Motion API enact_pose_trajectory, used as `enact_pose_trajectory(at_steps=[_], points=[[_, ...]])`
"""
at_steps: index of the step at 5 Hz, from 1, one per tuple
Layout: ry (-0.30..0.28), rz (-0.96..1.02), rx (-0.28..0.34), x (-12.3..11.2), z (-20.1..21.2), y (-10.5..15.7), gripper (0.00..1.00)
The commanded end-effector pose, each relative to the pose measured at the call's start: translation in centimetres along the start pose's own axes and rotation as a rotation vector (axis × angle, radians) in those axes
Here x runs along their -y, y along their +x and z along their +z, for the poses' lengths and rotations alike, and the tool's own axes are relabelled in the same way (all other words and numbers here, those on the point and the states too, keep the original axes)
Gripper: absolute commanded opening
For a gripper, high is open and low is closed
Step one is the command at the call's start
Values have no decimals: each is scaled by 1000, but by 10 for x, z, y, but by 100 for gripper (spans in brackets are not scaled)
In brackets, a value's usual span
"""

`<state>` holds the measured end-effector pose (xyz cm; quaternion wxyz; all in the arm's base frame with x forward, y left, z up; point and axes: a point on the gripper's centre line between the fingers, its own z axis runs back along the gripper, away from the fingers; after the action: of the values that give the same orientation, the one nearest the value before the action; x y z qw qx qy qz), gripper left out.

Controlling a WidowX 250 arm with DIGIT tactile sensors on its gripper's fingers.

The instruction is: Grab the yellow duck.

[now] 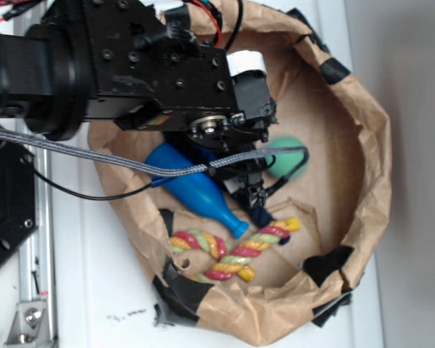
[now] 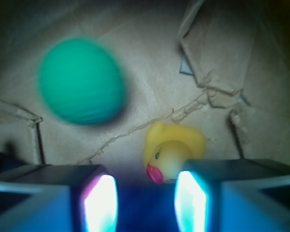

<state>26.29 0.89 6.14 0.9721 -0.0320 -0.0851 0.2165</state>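
In the wrist view the yellow duck (image 2: pixel 175 146) sits on the brown paper floor, its pink beak pointing toward the camera. It lies just past my gripper (image 2: pixel 145 180), near the tip of the right finger (image 2: pixel 217 169), which covers part of its body. The jaws stand open with dark blue cloth in the gap between them, and the duck is not held. In the exterior view my gripper (image 1: pixel 251 193) hangs low inside the paper bowl and the duck is hidden beneath it.
A green ball (image 2: pixel 81 81) (image 1: pixel 288 155) lies beyond and left of the duck. A blue bowling pin (image 1: pixel 196 190) and a red-green-yellow rope toy (image 1: pixel 232 254) lie on the bowl floor. The crumpled paper wall (image 1: pixel 370 145) rings everything.
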Motion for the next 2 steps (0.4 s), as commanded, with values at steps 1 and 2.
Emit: enact_pose_trajectory(at_steps=[1, 2], points=[[3, 14, 73, -14, 21, 12, 0], [7, 45, 49, -22, 19, 13, 100]])
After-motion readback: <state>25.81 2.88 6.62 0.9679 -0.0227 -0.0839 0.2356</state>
